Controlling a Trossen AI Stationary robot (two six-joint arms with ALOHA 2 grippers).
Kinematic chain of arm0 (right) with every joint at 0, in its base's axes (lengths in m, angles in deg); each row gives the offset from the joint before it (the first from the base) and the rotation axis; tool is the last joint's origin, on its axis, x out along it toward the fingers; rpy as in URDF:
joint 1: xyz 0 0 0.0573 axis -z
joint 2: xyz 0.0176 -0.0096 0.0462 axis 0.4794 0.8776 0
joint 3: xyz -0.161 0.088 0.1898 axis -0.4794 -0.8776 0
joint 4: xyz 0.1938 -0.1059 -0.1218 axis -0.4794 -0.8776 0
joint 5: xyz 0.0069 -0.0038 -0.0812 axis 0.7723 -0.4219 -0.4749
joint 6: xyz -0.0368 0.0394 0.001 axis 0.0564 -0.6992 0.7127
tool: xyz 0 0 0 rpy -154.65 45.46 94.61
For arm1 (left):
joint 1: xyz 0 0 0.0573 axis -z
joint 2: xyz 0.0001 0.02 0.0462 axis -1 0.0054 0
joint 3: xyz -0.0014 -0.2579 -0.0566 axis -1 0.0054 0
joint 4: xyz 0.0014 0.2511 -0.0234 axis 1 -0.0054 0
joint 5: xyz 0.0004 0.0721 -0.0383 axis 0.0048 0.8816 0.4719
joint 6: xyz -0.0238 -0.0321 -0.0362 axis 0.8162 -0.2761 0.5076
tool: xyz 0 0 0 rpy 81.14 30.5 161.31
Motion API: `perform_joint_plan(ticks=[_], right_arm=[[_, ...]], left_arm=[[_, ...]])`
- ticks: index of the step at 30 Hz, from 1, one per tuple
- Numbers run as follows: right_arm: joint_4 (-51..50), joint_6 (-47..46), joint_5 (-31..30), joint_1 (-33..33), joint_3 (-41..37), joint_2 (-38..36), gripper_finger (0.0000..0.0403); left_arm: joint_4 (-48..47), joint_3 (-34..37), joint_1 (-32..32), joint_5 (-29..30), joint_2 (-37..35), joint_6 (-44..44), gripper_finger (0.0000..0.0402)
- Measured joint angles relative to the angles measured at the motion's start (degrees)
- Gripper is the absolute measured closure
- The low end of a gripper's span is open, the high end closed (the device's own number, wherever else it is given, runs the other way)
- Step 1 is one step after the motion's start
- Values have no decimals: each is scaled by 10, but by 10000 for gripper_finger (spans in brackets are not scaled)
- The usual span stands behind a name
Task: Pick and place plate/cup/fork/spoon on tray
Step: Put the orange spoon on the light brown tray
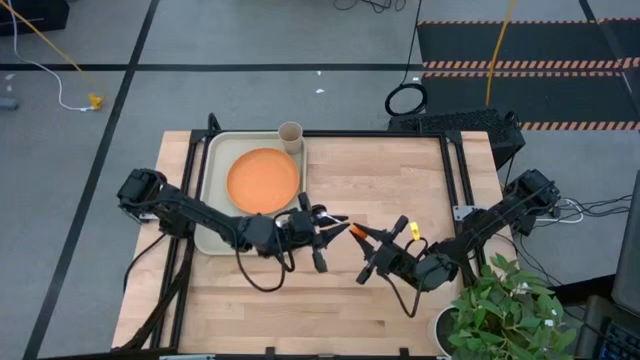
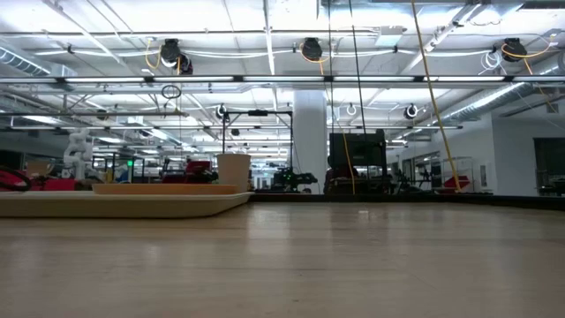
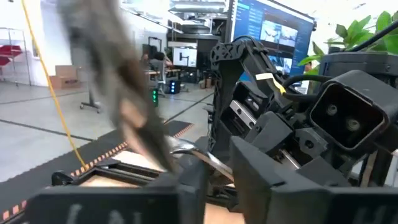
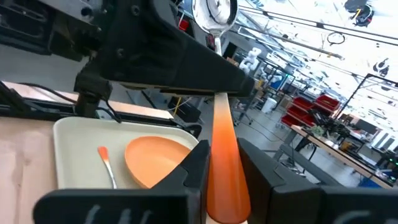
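Right pincer [image 1: 362, 235]: closed on the spoon's orange handle, above the surface's middle.
Spoon [image 4: 222, 155]: held off the surface, long axis running from the right pincer toward the left one, silver bowl leading.
Left pincer [image 1: 325, 222]: met the spoon's bowl end; fingers narrowed, grip unclear.
Tray [image 1: 212, 190]: on the surface's left, carrying the plate [image 1: 264, 180], cup [image 1: 290, 136] and fork [image 4: 107, 163].

bright overhead ceiling lights; left wrist view streaked with blur.
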Motion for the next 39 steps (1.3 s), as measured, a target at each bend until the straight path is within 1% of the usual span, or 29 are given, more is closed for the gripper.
perform_joint_plan(ticks=[4, 5, 11, 16, 20, 23, 25, 29, 33, 35, 39], right_arm=[[-10, -4, -2, 1, 0, 0, 356], [-13, -12, -4, 1, 0, 0, 353], [-17, -24, -7, 0, -1, 0, 312], [-28, -36, -6, -2, -1, 0, 263], [-64, -75, 11, 6, 0, -1, 217], [-82, -118, 70, 25, 0, -1, 188], [-83, -152, 137, 45, 0, -1, 178], [-83, -204, 278, 98, 0, -1, 177], [-83, -234, 391, 154, 0, -1, 188], [-82, -243, 425, 177, 0, -1, 194], [-79, -254, 503, 214, 0, 0, 201]], left_arm=[[-3, 0, -6, -44, 0, -9, 387], [-8, -1, -8, -48, 0, -14, 392], [-72, -1, -16, -47, -13, -47, 395], [-163, 0, -25, -43, -50, -49, 397], [-262, 0, -29, -41, -91, -48, 398], [-362, 0, -33, -39, -119, -36, 398], [-443, 0, -38, -39, -133, -12, 398], [-534, 0, -48, -60, -135, 31, 398], [-563, 0, -55, -94, -121, 43, 396], [-580, 0, -57, -103, -118, 44, 394], [-575, 0, -58, -108, -114, 43, 393]])
